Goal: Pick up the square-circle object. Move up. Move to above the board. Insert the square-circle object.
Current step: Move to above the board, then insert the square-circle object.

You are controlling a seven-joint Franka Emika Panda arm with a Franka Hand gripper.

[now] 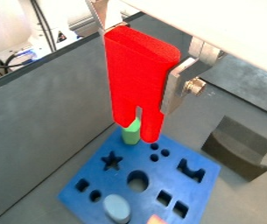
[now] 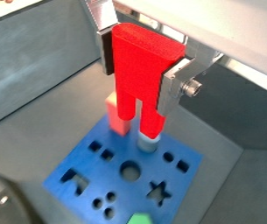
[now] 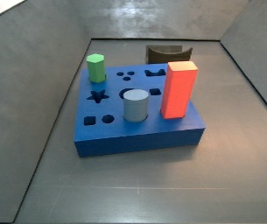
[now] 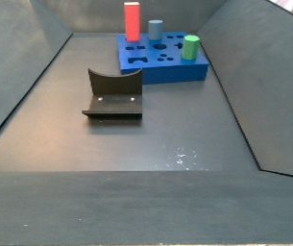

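Observation:
In both wrist views my gripper [image 1: 144, 87] [image 2: 139, 74] is shut on the square-circle object [image 1: 133, 74] [image 2: 133, 70], a bright red upright block with a slit splitting its lower end into two legs. One silver finger [image 1: 179, 83] [image 2: 174, 87] presses its side; the opposite finger [image 2: 104, 48] shows in both wrist views. The object hangs well above the blue board [image 1: 91, 182] [image 2: 109, 171], legs pointing down at it. The board also shows in both side views [image 3: 142, 136] [image 4: 161, 65]. Neither side view shows the gripper or the held object.
On the board stand a green hexagonal prism [image 3: 95, 67] [image 1: 130, 133], a grey cylinder [image 3: 135, 106] [image 1: 116, 208] and a taller orange-red rectangular block [image 3: 179, 89] [image 4: 132, 21]. The dark fixture [image 4: 112, 94] [image 1: 241, 144] stands on the floor beside the board. Grey bin walls surround the floor.

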